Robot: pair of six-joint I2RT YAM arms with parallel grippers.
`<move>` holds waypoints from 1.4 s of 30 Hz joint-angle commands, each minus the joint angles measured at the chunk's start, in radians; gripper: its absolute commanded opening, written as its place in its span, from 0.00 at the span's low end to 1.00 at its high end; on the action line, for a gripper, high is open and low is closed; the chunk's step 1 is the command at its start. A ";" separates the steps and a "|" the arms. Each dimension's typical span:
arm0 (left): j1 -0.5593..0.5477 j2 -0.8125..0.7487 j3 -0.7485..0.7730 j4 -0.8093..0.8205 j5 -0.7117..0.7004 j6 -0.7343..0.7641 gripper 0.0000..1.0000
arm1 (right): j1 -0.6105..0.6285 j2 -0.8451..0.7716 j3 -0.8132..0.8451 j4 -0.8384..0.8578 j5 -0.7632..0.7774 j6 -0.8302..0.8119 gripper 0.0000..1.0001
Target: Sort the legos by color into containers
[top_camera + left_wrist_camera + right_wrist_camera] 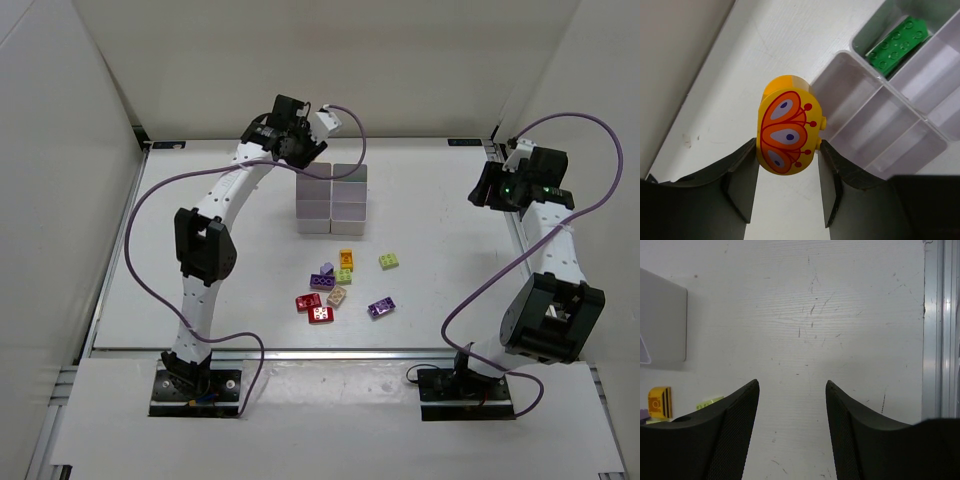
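My left gripper [788, 150] is shut on a yellow brick [785, 127] printed with an orange butterfly, held above the table just left of the containers [875, 107]. One compartment holds a green brick [897, 44]. In the top view the left gripper [306, 158] hovers at the far left corner of the white containers [333, 200]. Loose legos lie in front of them: orange [346, 258], lime [389, 261], purple [322, 280], tan [337, 296], red [309, 302] and another purple [381, 308]. My right gripper [792, 385] is open and empty over bare table, at the far right [484, 188].
A metal rail [940, 330] runs along the table's right edge. The right wrist view shows a container corner [662, 320], an orange brick [660, 402] and a lime brick [710, 402] at its left. White walls enclose the table.
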 commanded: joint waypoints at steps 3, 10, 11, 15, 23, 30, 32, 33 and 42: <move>-0.012 -0.006 0.013 0.033 -0.061 0.037 0.26 | 0.003 -0.037 -0.008 0.030 -0.004 -0.007 0.60; -0.018 0.000 -0.003 0.031 -0.053 0.057 0.28 | 0.004 -0.034 -0.010 0.033 0.002 -0.007 0.60; -0.019 -0.003 -0.009 0.033 -0.050 0.065 0.28 | 0.003 -0.032 -0.008 0.033 0.004 -0.007 0.60; -0.035 -0.020 -0.055 0.033 -0.030 0.091 0.30 | 0.003 -0.028 -0.008 0.035 0.004 -0.009 0.60; -0.038 -0.020 -0.067 0.031 -0.020 0.089 0.43 | 0.003 -0.025 -0.008 0.036 0.004 -0.007 0.60; -0.038 -0.014 -0.066 0.033 -0.026 0.096 0.58 | 0.004 -0.022 -0.010 0.036 0.005 -0.006 0.61; -0.038 -0.014 -0.067 0.033 -0.027 0.099 0.61 | 0.003 -0.020 -0.010 0.040 0.005 -0.006 0.61; -0.038 -0.014 -0.066 0.033 -0.023 0.097 0.62 | 0.004 -0.020 -0.008 0.041 0.005 -0.007 0.61; -0.038 -0.029 -0.070 0.045 0.000 0.088 0.75 | 0.003 -0.015 -0.007 0.043 0.007 -0.006 0.61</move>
